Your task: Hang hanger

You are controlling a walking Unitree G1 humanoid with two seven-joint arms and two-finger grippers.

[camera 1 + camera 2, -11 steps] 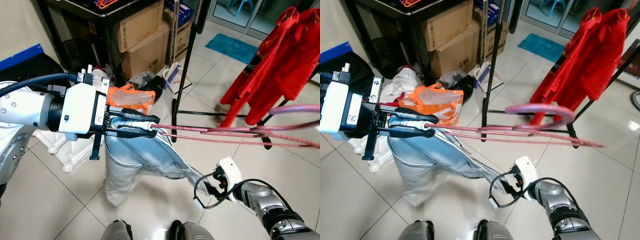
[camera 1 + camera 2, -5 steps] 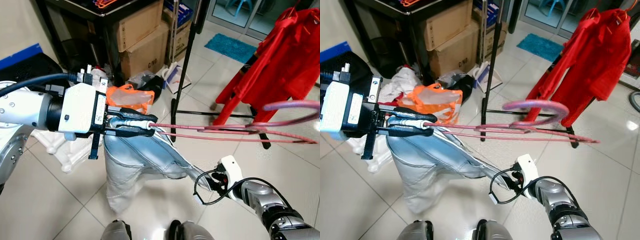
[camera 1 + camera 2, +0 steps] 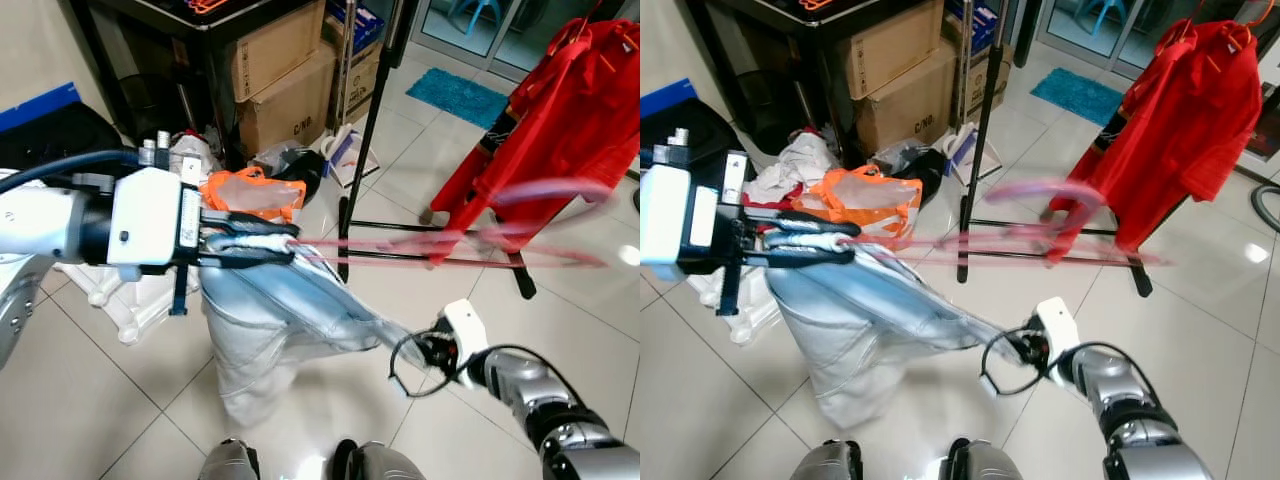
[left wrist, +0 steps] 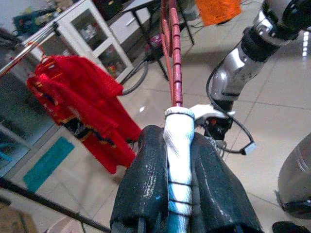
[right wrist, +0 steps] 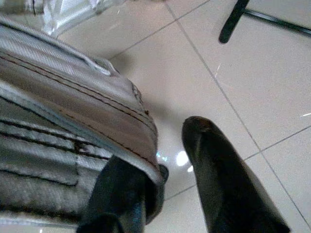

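My left gripper (image 3: 287, 243) is shut on the white-wrapped end of a pink hanger (image 3: 455, 243), which sticks out to the right and is motion-blurred. The left wrist view has the black fingers (image 4: 209, 170) clamped on that white end (image 4: 179, 145). Pale blue jeans (image 3: 270, 320) hang from the hanger near the gripper and trail down to the right. My right gripper (image 3: 418, 350) is low at the tip of the jeans leg. In the right wrist view the right gripper (image 5: 172, 150) is open, with denim (image 5: 73, 121) draped over one finger and the other finger (image 5: 228, 189) standing apart.
A black rack pole (image 3: 365, 150) rises just behind the hanger, and red garments (image 3: 560, 110) hang on the rack to the right. Cardboard boxes (image 3: 290, 90), an orange bag (image 3: 255, 195) and white clutter (image 3: 110, 290) crowd the back left. Tiled floor (image 3: 560, 310) lies to the right.
The hanger has swung and is now blurred. My right gripper is still at the end of the jeans leg. The left gripper has shifted slightly left.
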